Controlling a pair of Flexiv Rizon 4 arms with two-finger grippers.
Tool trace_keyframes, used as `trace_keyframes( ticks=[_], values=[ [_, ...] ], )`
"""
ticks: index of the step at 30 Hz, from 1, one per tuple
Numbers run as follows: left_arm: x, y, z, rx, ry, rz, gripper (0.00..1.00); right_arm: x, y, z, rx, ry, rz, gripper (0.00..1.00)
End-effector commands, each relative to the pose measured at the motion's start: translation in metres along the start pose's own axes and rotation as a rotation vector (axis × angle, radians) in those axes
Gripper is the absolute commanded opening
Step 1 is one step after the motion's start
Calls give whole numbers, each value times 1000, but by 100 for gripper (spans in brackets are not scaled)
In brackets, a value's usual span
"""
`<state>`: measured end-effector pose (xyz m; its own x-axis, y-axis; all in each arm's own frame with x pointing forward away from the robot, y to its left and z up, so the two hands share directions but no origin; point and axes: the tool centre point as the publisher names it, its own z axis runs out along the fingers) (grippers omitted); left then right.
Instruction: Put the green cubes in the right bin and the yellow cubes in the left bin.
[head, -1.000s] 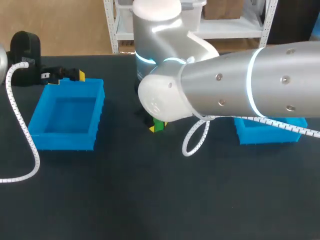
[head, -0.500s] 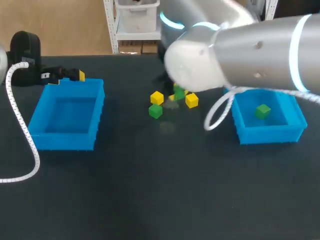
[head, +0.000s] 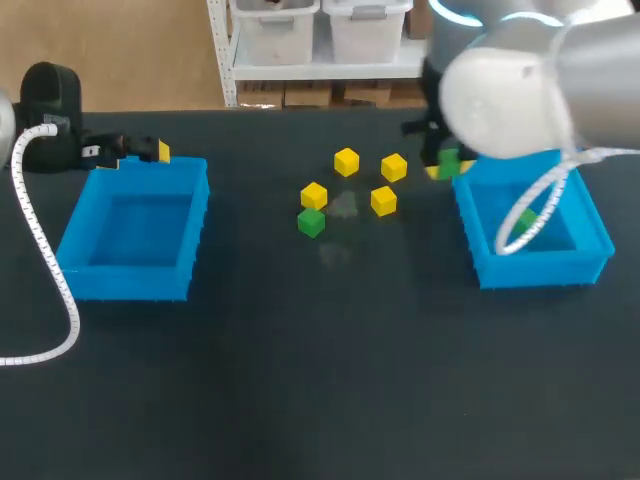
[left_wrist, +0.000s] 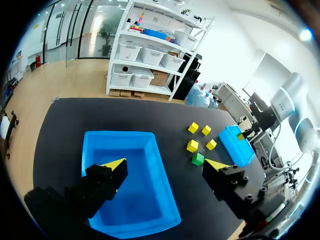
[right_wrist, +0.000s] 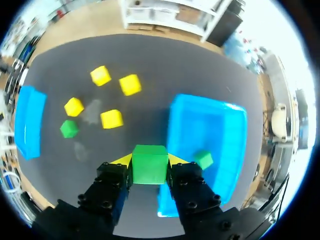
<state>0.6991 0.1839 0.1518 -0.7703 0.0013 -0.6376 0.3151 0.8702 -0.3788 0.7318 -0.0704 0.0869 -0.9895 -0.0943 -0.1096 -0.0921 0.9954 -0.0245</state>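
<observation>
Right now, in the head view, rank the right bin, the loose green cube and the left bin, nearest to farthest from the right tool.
1. The right bin, directly beside the right tool.
2. The loose green cube, mid-table.
3. The left bin, at the table's far left.

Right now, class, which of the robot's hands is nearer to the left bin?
Left. The left hand is at the left bin's far rim, open; the right hand is across the table beside the right bin, shut on a green cube.
</observation>
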Motion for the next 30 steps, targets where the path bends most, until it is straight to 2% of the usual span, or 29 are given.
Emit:
trace_keyframes(
  ticks=[1,8,14,15,16,17,18,23,30],
  values=[
    [1,1,0,6,-4,1,100,9,-38,2,-14,-175,62,0],
    [1,1,0,6,-4,1,100,14,-80,16,2,-150,187,0],
    [1,1,0,6,-4,1,100,15,-92,23,12,-135,205,0],
    [1,1,0,6,-4,1,100,15,-92,23,9,-132,201,4],
    [1,1,0,6,-4,1,100,14,-91,24,5,-129,191,24],
    [1,1,0,6,-4,1,100,14,-89,24,2,-126,175,48],
    [1,1,0,6,-4,1,100,13,-87,24,-2,-127,167,100],
    [1,1,0,6,-4,1,100,3,-66,12,4,-151,57,100],
    [1,1,0,6,-4,1,100,-20,-14,-7,-45,-196,-117,100]
  ],
)
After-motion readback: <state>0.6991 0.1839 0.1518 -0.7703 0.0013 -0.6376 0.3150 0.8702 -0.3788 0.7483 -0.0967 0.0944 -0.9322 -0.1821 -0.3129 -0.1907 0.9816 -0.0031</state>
